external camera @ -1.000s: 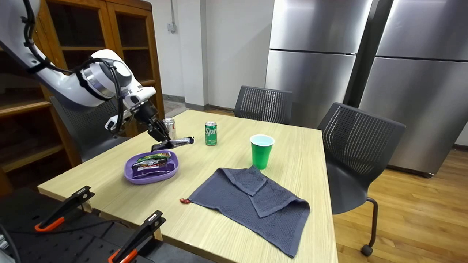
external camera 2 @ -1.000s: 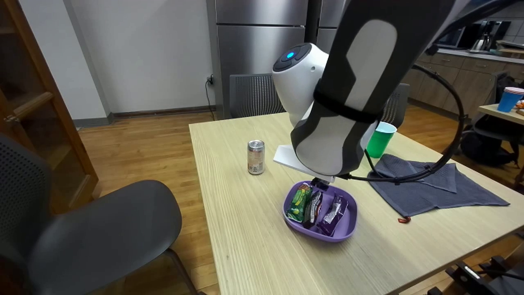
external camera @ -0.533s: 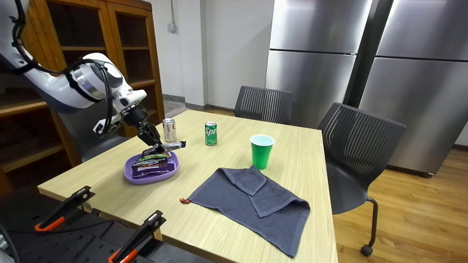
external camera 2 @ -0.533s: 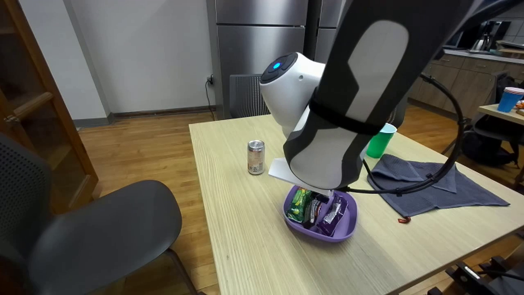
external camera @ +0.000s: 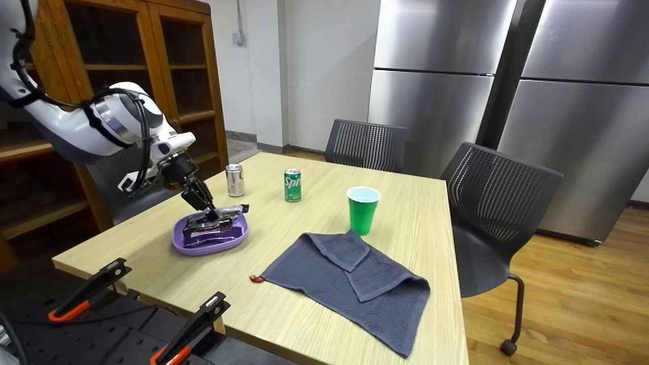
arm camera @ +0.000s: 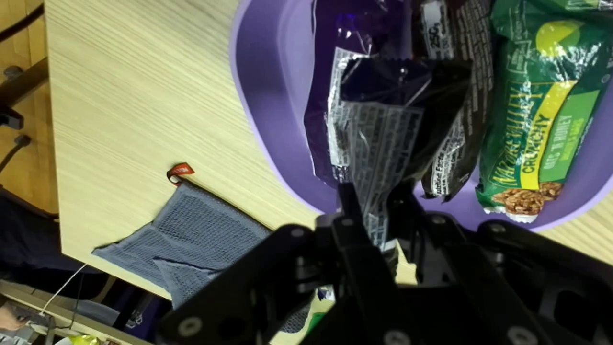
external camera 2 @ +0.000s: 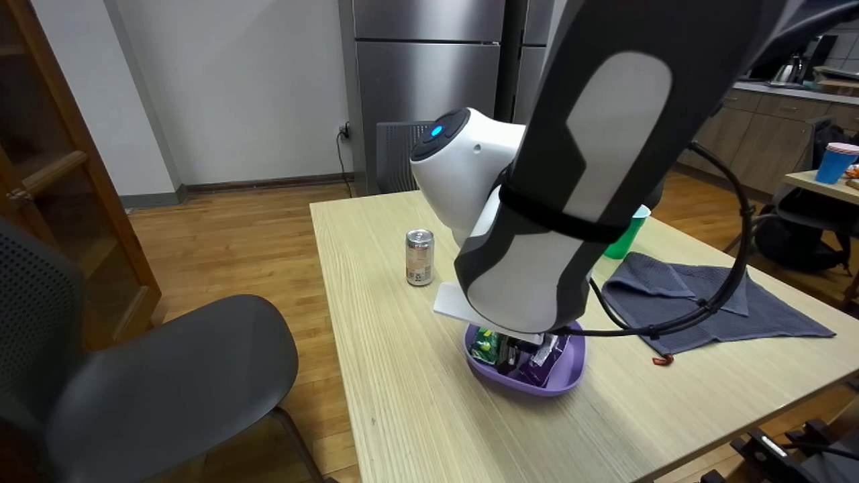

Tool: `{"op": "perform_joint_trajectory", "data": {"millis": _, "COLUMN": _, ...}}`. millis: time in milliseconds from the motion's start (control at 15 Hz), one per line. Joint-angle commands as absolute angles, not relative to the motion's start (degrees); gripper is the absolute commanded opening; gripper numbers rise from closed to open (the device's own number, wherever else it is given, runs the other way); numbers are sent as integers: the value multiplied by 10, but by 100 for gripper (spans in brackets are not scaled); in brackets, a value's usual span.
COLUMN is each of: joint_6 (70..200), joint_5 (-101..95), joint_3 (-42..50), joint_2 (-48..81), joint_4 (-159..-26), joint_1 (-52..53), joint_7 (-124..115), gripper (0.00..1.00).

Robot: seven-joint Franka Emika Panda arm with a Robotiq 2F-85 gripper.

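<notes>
The gripper [arm camera: 375, 199] is closed on a snack bar [arm camera: 383, 143], one finger against either side, holding it above the purple tray [arm camera: 263, 81]. The snack bar is slim, in a glossy, nearly black wrapper with a purplish tint towards its crimped end, where the edge is cut in a zigzag. A greyish panel of small print runs along its face, too blurred to read. In an exterior view its dark tip reaches past the rim of the tray; whether it touches what lies beneath cannot be told.

Three more bars lie side by side in the tray: a purple bar [arm camera: 352, 28] and a brown bar [arm camera: 479, 72], both partly hidden by the held one in the wrist view, and a green bar [arm camera: 541, 96] with a yellow stripe. On the table [external camera: 319, 213], a silver can [external camera 2: 419, 260] stands upright near the tray, a green can [external camera: 292, 187] farther from it, and a green cup [external camera: 362, 215] well apart from it. A grey towel [external camera: 329, 284] lies near the tray, partly folded over, its red tag [external camera: 257, 279] at a corner towards the tray.
</notes>
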State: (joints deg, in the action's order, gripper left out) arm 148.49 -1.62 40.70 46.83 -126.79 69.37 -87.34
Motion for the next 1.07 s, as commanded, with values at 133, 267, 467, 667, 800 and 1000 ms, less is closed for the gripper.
{"op": "perform_joint_trajectory", "data": {"millis": 133, "joint_6": 1448, "joint_5": -52, "joint_3": 364, "joint_2": 455, "joint_4": -1240, "joint_1": 641, "joint_7": -887, "gripper": 6}}
{"op": "perform_joint_trajectory", "data": {"millis": 267, "joint_6": 1443, "joint_5": -58, "joint_3": 348, "joint_2": 458, "joint_4": -1230, "joint_1": 624, "joint_7": -888, "gripper": 6}}
{"op": "perform_joint_trajectory", "data": {"millis": 467, "joint_6": 1434, "joint_5": -70, "joint_3": 324, "joint_2": 460, "joint_4": -1217, "joint_1": 599, "joint_7": -888, "gripper": 6}}
{"op": "perform_joint_trajectory", "data": {"millis": 667, "joint_6": 1422, "joint_5": -82, "joint_3": 301, "joint_2": 462, "joint_4": -1206, "joint_1": 573, "joint_7": -890, "gripper": 6}}
{"op": "perform_joint_trajectory", "data": {"millis": 800, "joint_6": 1416, "joint_5": -92, "joint_3": 287, "joint_2": 463, "joint_4": -1198, "joint_1": 557, "joint_7": -891, "gripper": 6}}
{"op": "perform_joint_trajectory", "data": {"millis": 1000, "joint_6": 1406, "joint_5": -104, "joint_3": 265, "joint_2": 465, "joint_4": -1187, "joint_1": 532, "joint_7": -891, "gripper": 6}}
